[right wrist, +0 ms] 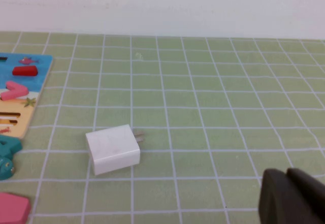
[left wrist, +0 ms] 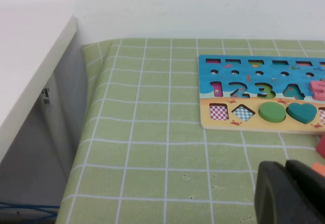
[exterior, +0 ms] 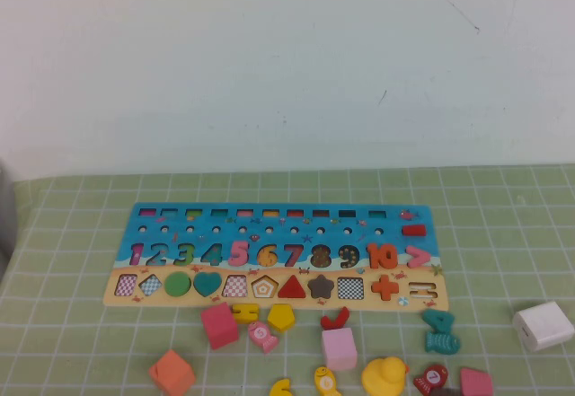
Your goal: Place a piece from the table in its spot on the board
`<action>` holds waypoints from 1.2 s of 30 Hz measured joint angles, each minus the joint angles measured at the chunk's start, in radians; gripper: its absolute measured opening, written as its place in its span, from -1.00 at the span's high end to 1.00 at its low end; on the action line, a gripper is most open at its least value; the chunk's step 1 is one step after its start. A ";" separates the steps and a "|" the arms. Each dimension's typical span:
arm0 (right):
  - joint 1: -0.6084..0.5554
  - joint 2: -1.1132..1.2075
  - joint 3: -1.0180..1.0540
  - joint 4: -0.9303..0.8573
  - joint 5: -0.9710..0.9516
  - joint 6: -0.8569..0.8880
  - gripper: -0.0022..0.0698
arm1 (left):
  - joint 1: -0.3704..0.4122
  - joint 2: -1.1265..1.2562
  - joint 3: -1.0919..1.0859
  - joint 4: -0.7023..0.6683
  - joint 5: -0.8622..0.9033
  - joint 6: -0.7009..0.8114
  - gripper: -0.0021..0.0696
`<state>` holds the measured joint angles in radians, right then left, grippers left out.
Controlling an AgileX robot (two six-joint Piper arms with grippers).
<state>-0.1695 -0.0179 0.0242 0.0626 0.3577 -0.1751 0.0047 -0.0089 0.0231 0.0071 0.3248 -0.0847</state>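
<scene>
From the high view, one board [exterior: 283, 254] lies across the green checked tablecloth [exterior: 81, 324], and neither arm shows here. The 6 slot on the blue strip looks unfilled, showing a speckled recess. Near the board's front edge lies a scatter of loose pieces: two pink cubes [exterior: 218, 325], one orange block [exterior: 172, 372], one yellow pentagon [exterior: 281, 317] and one teal fish [exterior: 441, 331]. At the very near edge, one yellow numeral, the piece [exterior: 281, 387], is partly cut off by the frame. One white charger plug [exterior: 543, 326] sits far right, well apart from the board. On the left wrist view, the left gripper [left wrist: 287, 193] hovers near the board's left end; its dark fingers appear pressed together, holding nothing. On the right wrist view, the right gripper [right wrist: 292, 197] hangs over bare cloth to the right of the charger plug, its fingers likewise together and empty.
</scene>
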 joint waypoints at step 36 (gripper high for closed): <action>0.000 0.000 0.000 0.000 0.000 0.000 0.94 | 0.000 0.000 0.000 0.040 0.000 0.000 0.95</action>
<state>-0.1695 -0.0179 0.0242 0.0626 0.3577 -0.1751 0.0047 -0.0089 0.0231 0.0468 0.3248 -0.0847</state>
